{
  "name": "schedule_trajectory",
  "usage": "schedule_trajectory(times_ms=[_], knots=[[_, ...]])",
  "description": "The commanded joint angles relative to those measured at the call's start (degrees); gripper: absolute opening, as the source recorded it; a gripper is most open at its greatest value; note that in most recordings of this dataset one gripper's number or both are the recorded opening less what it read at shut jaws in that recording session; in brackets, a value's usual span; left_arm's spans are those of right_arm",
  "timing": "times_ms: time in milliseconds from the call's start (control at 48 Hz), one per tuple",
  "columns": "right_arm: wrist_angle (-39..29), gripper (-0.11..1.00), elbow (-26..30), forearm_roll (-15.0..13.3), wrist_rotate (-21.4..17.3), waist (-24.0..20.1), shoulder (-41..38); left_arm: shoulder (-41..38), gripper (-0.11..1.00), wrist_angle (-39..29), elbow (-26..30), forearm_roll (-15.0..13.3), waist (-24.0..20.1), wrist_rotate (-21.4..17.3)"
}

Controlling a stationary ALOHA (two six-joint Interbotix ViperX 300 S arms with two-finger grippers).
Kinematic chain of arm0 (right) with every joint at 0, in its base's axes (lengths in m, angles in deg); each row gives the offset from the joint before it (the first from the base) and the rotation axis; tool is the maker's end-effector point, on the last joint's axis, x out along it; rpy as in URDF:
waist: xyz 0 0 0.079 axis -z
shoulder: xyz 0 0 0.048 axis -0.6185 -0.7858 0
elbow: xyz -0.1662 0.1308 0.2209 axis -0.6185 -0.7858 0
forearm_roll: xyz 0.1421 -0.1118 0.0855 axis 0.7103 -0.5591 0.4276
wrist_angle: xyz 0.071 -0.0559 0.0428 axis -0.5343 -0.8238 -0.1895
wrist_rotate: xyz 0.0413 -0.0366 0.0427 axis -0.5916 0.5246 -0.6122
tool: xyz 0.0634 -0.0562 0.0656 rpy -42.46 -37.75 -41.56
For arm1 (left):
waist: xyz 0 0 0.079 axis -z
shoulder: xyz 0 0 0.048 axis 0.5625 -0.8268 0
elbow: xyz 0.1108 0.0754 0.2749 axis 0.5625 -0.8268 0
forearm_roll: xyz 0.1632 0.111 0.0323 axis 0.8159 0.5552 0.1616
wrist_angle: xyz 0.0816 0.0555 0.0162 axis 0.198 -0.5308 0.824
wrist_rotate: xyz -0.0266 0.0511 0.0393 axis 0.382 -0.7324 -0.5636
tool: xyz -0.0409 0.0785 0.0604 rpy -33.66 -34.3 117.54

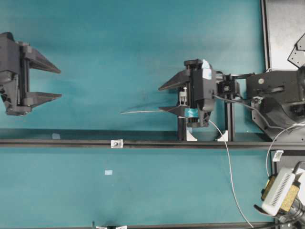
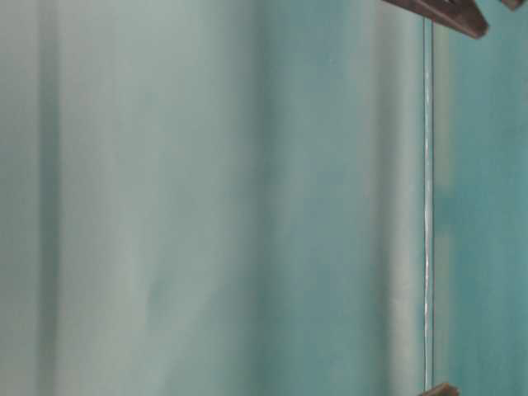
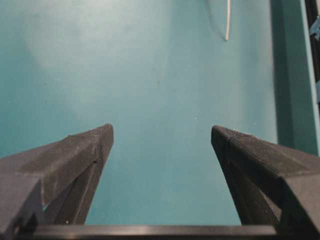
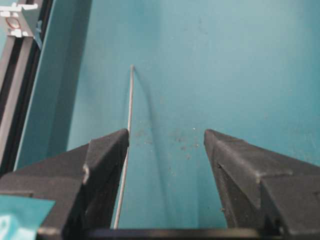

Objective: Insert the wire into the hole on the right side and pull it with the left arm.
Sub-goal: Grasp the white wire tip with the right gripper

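The wire [image 1: 143,111] is a thin pale strand lying on the teal table, its free end pointing left. It runs back under my right gripper [image 1: 160,98], which is open. In the right wrist view the wire [image 4: 129,105] lies along the inner face of one finger [image 4: 107,150] of that gripper [image 4: 166,132], unclamped. The hole [image 1: 116,143] is in a tiny white-silver block on the black rail, also seen at the far edge of the right wrist view as the hole [image 4: 14,22]. My left gripper [image 1: 60,83] stands open far to the left; its wrist view shows the gripper [image 3: 161,130] empty, with the wire's tip [image 3: 227,22] ahead.
A black rail [image 1: 200,144] crosses the table below the right gripper. A white cable with a beige ribbed plug [image 1: 279,193] sits at the lower right. A black base plate [image 1: 286,28] fills the upper right corner. A small pale tag [image 1: 108,172] lies on the table.
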Motion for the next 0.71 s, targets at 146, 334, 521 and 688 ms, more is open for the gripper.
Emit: schedule_trajectory(times_ms=[146,334,521,688], knots=[[0.35,0.70,3.34,0.00,-0.09,-0.26,-3.78,-3.08,0.64,0.53,2.46,-0.09,-0.53,0.00],[0.35,0.70,5.19,0.00,-0.09,-0.35,-6.68,-5.10,0.64,0.44,3.34,-0.09,-0.79,-0.09],[0.35,0.70,6.50,0.00,-0.09,-0.44,-8.88,-6.68,0.64,0.53,3.96,-0.09,-1.23,-0.09],[0.53,0.70,7.29,0.00,-0.09,-0.44,-10.72,-7.29,0.64,0.53,4.48,-0.09,-1.23,-0.09]])
